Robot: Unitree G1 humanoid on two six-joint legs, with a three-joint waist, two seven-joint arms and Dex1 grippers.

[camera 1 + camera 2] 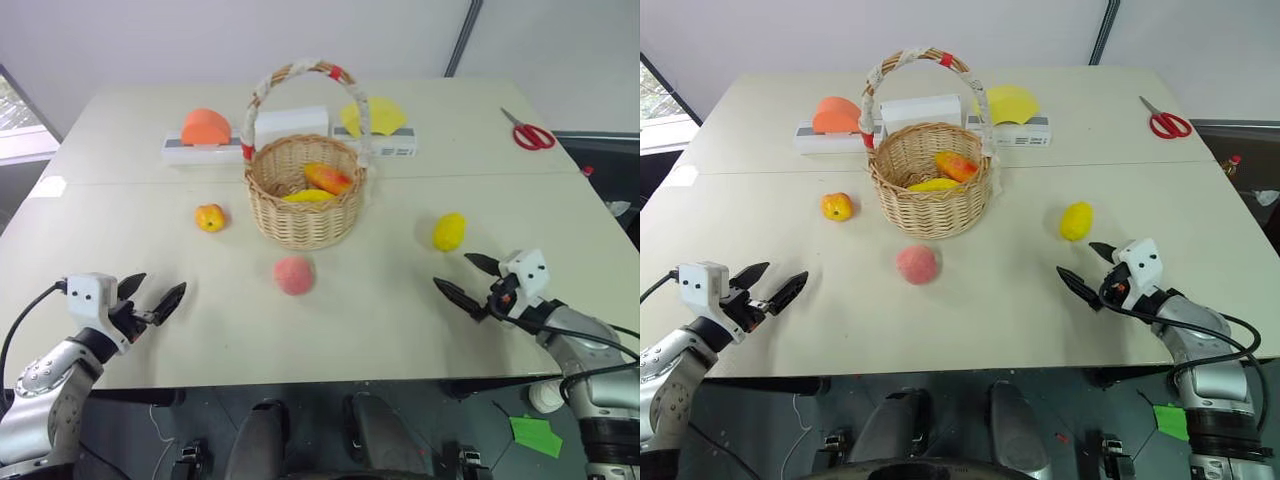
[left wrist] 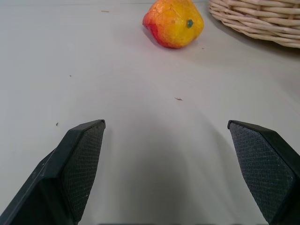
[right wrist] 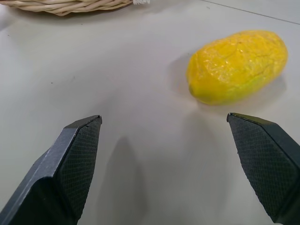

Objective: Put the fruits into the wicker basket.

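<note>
1. The left gripper hovers low over the table with its jaws spread wide and empty.
2. The apple lies ahead of it, slightly toward the middle, well apart from the fingertips.
3. The peach sits between the two grippers, in front of the wicker basket, which already holds other fruit.
4. The lemon lies just ahead of the right gripper, near its outer finger, long axis slanting across the jaws.
5. The right gripper gapes empty and looks nearest to any fruit.
</note>
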